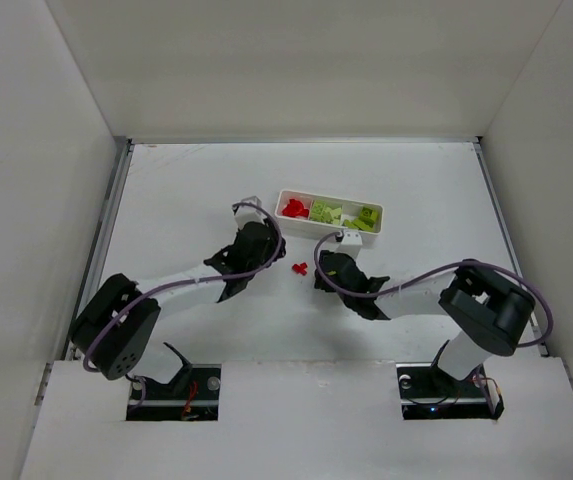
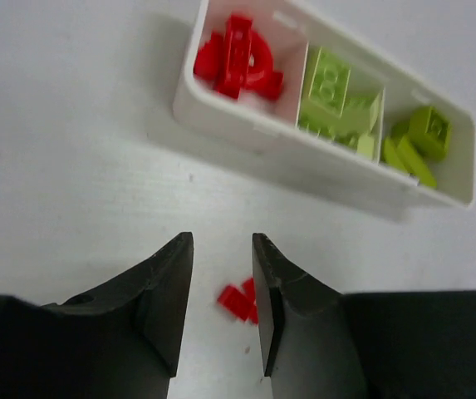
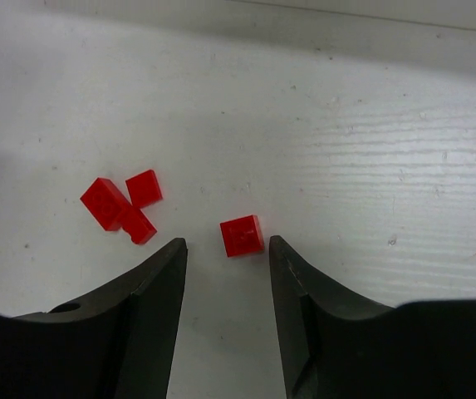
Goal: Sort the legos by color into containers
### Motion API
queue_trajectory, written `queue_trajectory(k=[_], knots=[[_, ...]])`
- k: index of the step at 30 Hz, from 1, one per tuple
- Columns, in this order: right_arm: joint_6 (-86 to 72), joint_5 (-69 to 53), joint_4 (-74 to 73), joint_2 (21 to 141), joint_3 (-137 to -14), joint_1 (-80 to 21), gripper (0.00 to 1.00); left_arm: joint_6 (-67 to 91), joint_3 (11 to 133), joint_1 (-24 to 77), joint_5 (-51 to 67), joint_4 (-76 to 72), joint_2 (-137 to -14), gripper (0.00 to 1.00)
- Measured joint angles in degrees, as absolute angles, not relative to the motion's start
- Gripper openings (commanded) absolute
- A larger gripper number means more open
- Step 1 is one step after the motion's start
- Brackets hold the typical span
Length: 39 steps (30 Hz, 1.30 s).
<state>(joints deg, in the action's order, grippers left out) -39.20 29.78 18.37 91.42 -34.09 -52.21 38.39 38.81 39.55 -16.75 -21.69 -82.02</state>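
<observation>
1. Tray. The long shallow white plastic tray lies on the white table, ahead of both arms. Thin walls divide it into three compartments.

2. Contents. From the top camera I read small red plastic bricks in the left compartment and yellow-green plastic bricks in the middle and right ones. The left wrist camera adds detail:
- the red pieces are heaped on one another;
- the middle bricks are paler than those in the right compartment.

The right wrist camera shows only a strip of the tray's near wall.

3. Loose red bricks. From above they appear as one small red spot on the table, near the tray and between the two grippers. The right wrist camera resolves four pieces:
- three lie clustered and touching;
- one lies alone, just ahead of the fingertip gap.

The left wrist camera shows only a few red pieces, low between its fingers and partly hidden by one of them.

4. Left gripper. Its fingers are spread with nothing between the pads. It hangs over the table, facing the tray's near wall.

5. Right gripper. Its fingers are likewise spread and hold nothing. It is down at the table by the lone red piece.
</observation>
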Motion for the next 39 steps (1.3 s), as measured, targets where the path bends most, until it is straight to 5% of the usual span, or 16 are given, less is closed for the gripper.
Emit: queue_trajectory(k=[11,25,32,36,39], knots=[[-38.30,32.67,18.39,94.43,-36.42,-52.21,0.22,40.56,28.77,45.67,-17.78,-18.37,-79.35,0.40],[-33.32,25.65,12.03,93.27,-48.62,-48.95,0.23,42.78,28.49,50.24,-18.68,-20.47,-78.96,0.43],[-29.65,21.93,12.58,101.21,-63.83,-43.81,0.29,42.98,28.49,51.27,-19.59,-21.82,-80.73,0.43],[-28.67,20.86,12.03,106.30,-69.10,-41.95,0.51,42.92,28.51,51.55,-20.23,-23.00,-82.46,0.43],[-28.32,20.49,11.03,107.26,-69.91,-41.54,0.56,42.68,28.60,51.77,-21.02,-23.90,-83.79,0.43]])
